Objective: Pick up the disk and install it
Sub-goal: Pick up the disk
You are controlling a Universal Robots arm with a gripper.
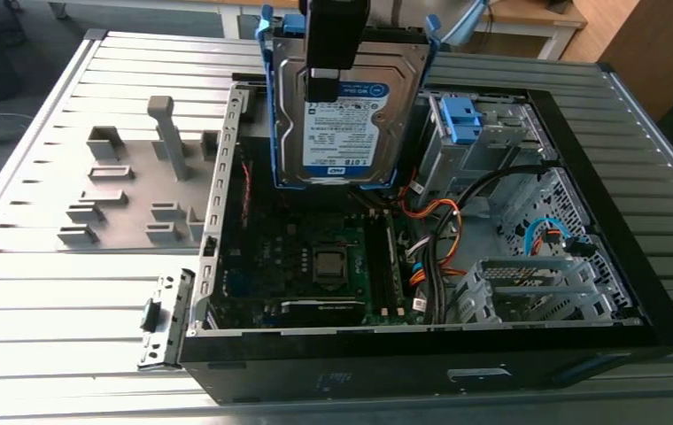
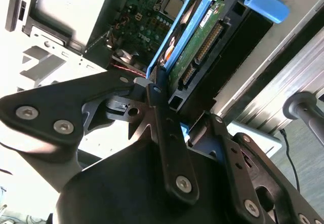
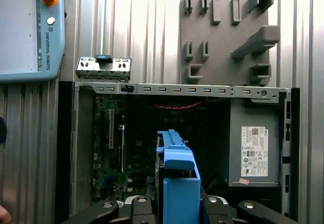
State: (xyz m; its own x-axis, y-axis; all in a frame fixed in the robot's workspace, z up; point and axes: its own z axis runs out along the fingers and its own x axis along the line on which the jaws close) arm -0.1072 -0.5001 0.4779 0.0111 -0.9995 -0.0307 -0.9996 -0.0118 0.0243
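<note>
The disk [image 1: 349, 124], a silver drive with a white-and-blue label in a blue caddy, hangs upright above the open computer case [image 1: 431, 359]. It is over the rear of the motherboard [image 1: 313, 257]. My gripper [image 1: 334, 75] is shut on the disk from above, with one black finger lying down its labelled face. In the second wrist view the disk [image 2: 202, 41] is clamped between the two black fingers [image 2: 157, 97] of the gripper [image 2: 185, 112], its circuit-board side showing. In the first wrist view the caddy [image 3: 177, 183] appears edge-on over the case.
A drive bay with a bare blue bracket [image 1: 467, 124] sits on the exterior view's right of the disk. Orange and black cables [image 1: 443, 230] run below it. The grey power-supply box [image 3: 253, 148] fills one case corner. A grey fixture plate [image 1: 124, 195] and a teach pendant [image 3: 25, 26] lie on the ribbed table.
</note>
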